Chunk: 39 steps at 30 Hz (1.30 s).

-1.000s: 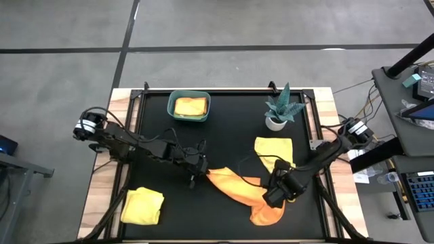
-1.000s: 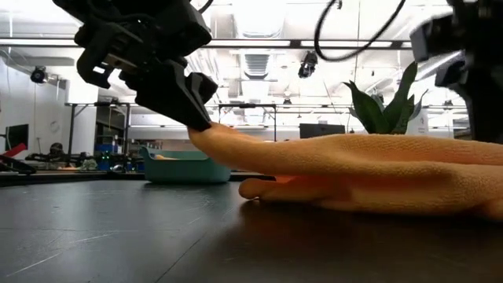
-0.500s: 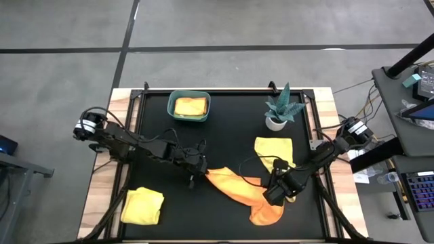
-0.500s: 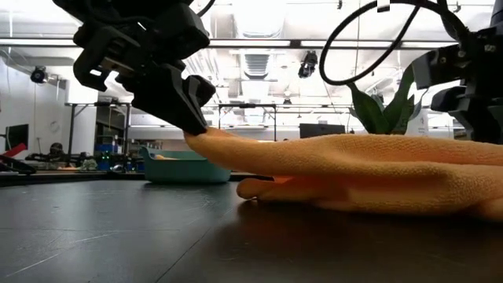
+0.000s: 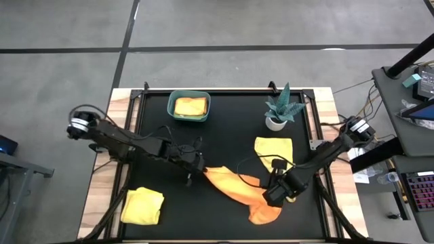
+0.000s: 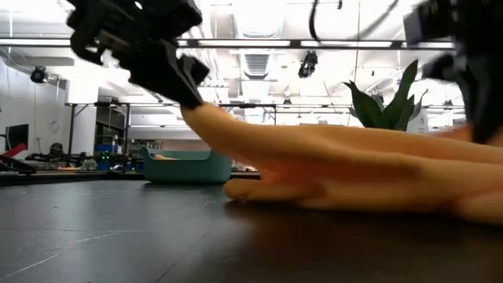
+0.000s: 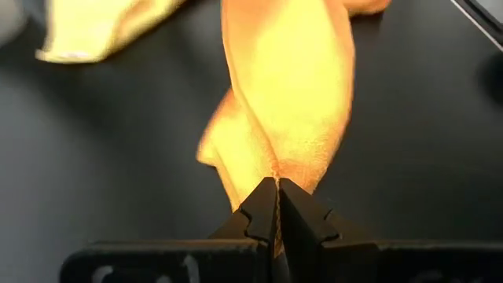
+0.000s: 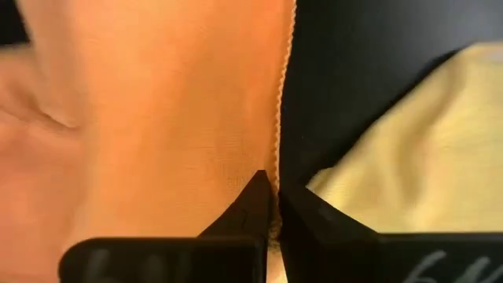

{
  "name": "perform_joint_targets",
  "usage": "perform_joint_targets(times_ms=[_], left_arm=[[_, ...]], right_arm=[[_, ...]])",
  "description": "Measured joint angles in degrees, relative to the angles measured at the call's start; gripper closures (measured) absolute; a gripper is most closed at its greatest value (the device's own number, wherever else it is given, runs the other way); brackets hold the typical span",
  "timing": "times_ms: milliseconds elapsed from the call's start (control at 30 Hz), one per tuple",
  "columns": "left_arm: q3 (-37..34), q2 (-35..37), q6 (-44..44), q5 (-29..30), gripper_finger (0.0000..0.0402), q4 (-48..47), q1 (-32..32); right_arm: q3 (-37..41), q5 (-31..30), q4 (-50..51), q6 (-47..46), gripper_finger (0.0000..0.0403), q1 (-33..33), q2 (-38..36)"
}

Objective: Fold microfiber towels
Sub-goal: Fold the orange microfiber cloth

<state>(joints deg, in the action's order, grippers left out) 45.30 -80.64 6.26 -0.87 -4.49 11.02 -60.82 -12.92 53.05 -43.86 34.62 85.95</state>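
An orange microfiber towel (image 5: 237, 186) lies stretched across the middle of the black table, bunched at its near right end. My left gripper (image 5: 197, 171) is shut on its left end, which is raised off the table. My right gripper (image 5: 274, 196) is shut on the towel's right part. A yellow towel (image 5: 274, 150) lies flat just beyond the right gripper. Another yellow towel (image 5: 142, 205) lies folded at the near left. A further folded towel sits in the teal bin (image 5: 189, 115). My left gripper pinches the orange towel's left end (image 7: 277, 167) between its two fingers, slanting down from the table's left side. That end (image 6: 196, 110) is held off the table. The cloth twists and slopes down to the part lying on the table (image 6: 346, 185). My right gripper pinches the orange towel at its stitched edge (image 8: 276, 161) between its two fingers, coming steeply from above. The towel's bunched end (image 5: 266, 214) lies on the table near it.
A small potted plant (image 5: 281, 108) stands at the far right, beyond the flat yellow towel. The teal bin stands at the far middle. Bare black table (image 5: 224, 135) lies between the bin, the plant and the orange towel.
My right gripper has shut on the orange towel's edge. My left gripper has gone up and a little toward the table's left edge, staying shut. It has lifted the towel's left end higher while the rest stays on the table.
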Motion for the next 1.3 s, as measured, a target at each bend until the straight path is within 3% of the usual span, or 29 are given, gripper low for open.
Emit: perform_joint_targets(times_ms=[400,667,800,933,1000,1033,1100,1200,1300], left_arm=[[2.07,20.35,0.15,6.37,0.0402,-13.57,-0.06],[6.08,31.19,3.55,16.83,0.0401,-22.36,-0.17],[8.97,34.92,5.28,25.32,0.0401,-28.05,-0.23],[11.64,37.74,7.74,32.70,0.0401,-29.95,-0.79],[12.78,38.66,9.44,35.41,0.0401,-30.06,-1.03],[13.60,38.80,9.67,36.65,0.0401,-30.01,-1.09],[15.12,39.11,9.73,37.34,0.0401,-29.80,-1.17],[16.30,39.13,10.87,37.34,0.0401,-29.77,-1.16],[16.50,39.12,12.56,37.33,0.0401,-30.04,-1.17]], right_arm=[[-23.02,-18.37,19.06,10.17,0.0394,-0.83,-2.59],[-33.94,-26.62,21.44,23.71,0.0394,-5.99,-4.18],[-36.81,-33.29,21.59,30.28,0.0394,-10.32,-4.25],[-37.81,-30.19,20.10,38.07,0.0394,-15.76,-4.10],[-37.52,-32.36,17.47,39.59,0.0394,-17.88,-4.02],[-37.35,-30.62,15.62,40.98,0.0394,-19.02,-4.09],[-37.29,-20.36,11.75,47.22,0.0394,-21.49,-4.52],[-37.64,-26.83,7.43,49.04,0.0394,-23.13,-4.76],[-38.48,-23.96,6.32,54.18,0.0394,-25.74,-5.00]])
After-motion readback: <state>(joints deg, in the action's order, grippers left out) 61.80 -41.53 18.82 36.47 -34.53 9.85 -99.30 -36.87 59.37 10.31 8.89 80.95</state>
